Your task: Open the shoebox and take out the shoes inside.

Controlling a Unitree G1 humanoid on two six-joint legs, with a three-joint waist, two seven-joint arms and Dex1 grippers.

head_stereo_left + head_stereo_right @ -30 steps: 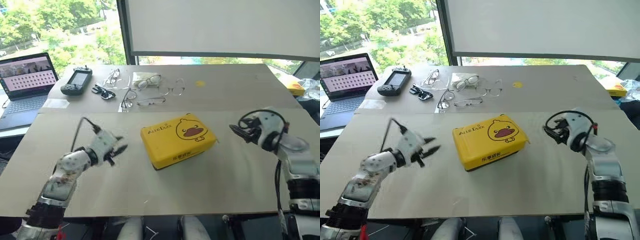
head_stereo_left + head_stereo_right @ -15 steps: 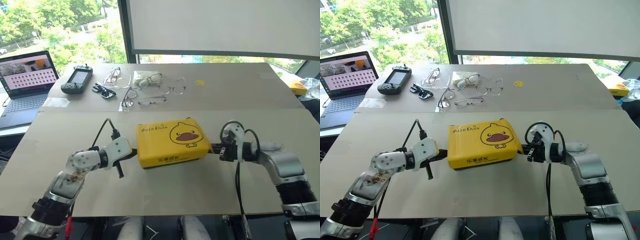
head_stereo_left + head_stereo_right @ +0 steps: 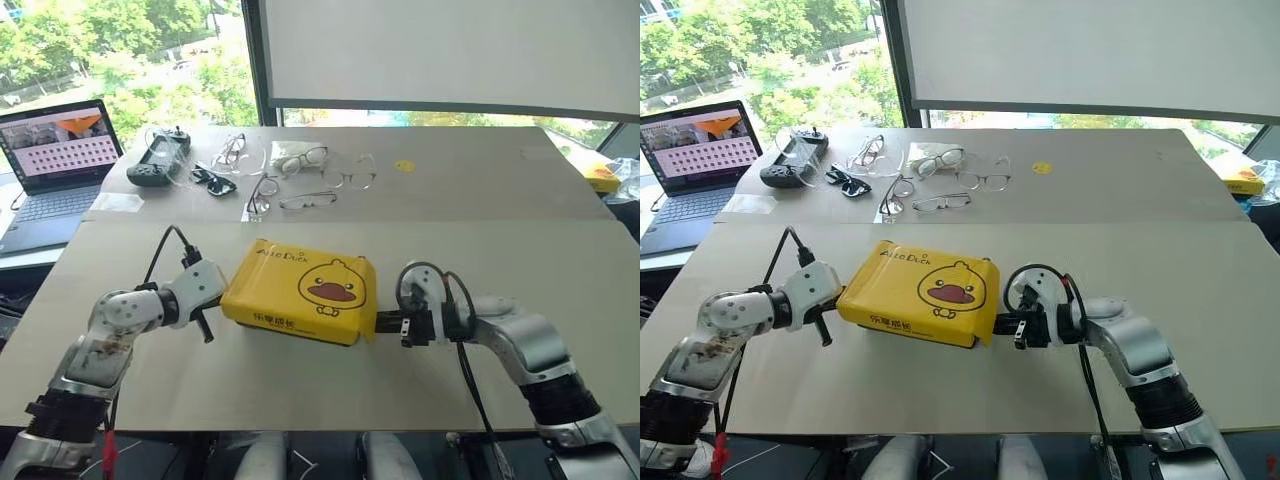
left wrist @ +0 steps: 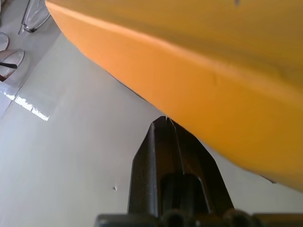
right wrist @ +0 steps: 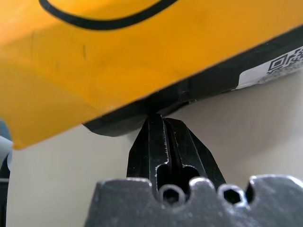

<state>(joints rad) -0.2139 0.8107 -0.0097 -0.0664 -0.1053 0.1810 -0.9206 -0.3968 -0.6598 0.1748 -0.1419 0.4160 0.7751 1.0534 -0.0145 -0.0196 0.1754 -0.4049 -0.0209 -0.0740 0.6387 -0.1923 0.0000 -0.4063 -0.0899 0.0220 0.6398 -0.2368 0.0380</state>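
A: In the left eye view, why does the shoebox (image 3: pixel 298 292) sit skewed at mid-frame with a hand at each end?

B: It looks pinned. The left hand (image 3: pixel 207 312) meets its left end and the right hand (image 3: pixel 388 325) its right end, both with fingers pressed together and gripping nothing. That probably steadies the box so the lid's edge can be pried up. The lid is on, so no shoes show.

A: And the right eye view?

B: The same pinch. The box lies on the near counter (image 3: pixel 1200 290), pale and bare; behind a seam, a second surface carries glasses (image 3: pixel 940 160), a controller (image 3: pixel 788 162) and a laptop (image 3: pixel 695 160) at upper left, under a window with trees.

A: The left wrist view?

B: Closed fingertips (image 4: pixel 163 125) sit at the yellow lid's lower edge.

A: The right wrist view?

B: Closed tips (image 5: pixel 158 124) press the dark wall under the lid's rim, seemingly to wedge in.
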